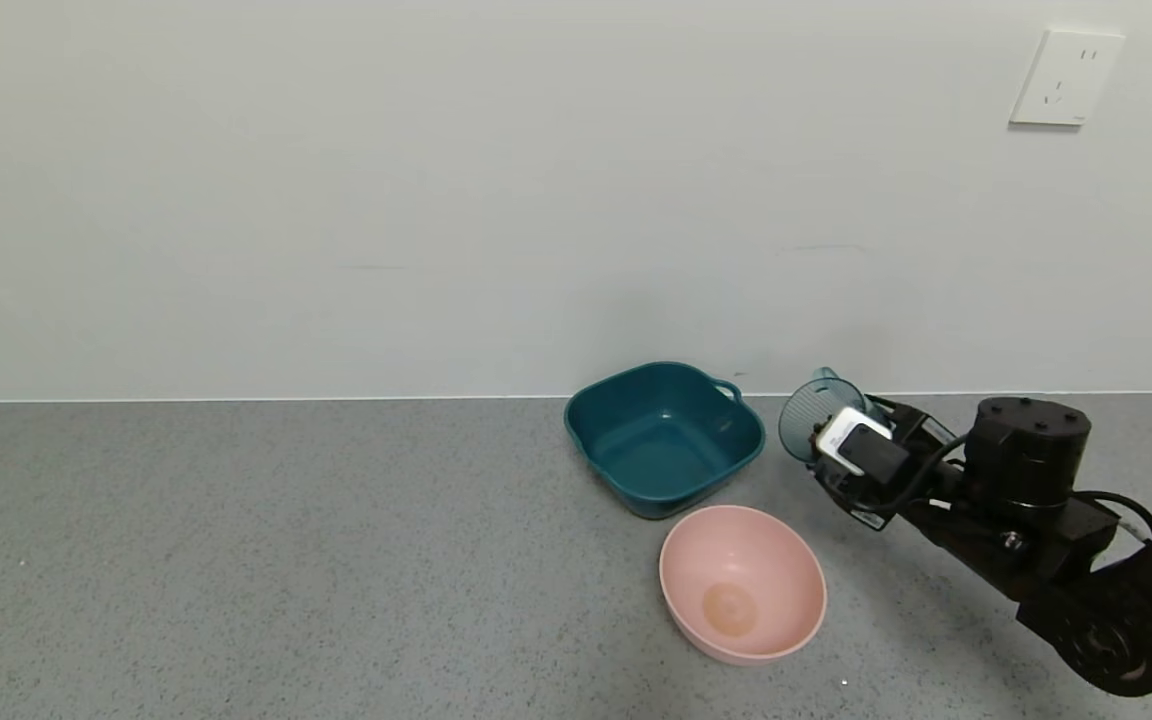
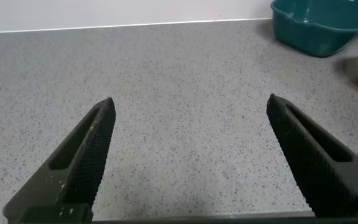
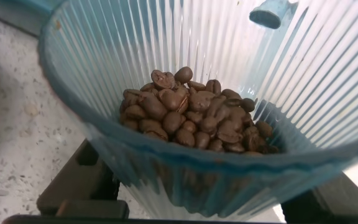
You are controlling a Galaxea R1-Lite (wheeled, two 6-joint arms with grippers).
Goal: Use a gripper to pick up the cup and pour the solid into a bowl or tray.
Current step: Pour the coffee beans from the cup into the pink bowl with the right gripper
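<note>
My right gripper (image 1: 826, 440) is shut on the translucent blue ribbed cup (image 1: 808, 418), held tilted above the table, right of the teal tub and beyond the pink bowl (image 1: 742, 583). In the right wrist view the cup (image 3: 216, 74) fills the frame, with a pile of dark brown beans (image 3: 194, 118) inside; both black fingers show below it. The pink bowl stands on the table and holds nothing. My left gripper (image 2: 190, 155) is open and empty above bare table; it is out of the head view.
A teal squarish tub with a handle (image 1: 663, 437) stands behind the pink bowl, also seen in the left wrist view (image 2: 319, 25). A wall runs along the table's far edge. The grey speckled table (image 1: 236, 550) stretches left.
</note>
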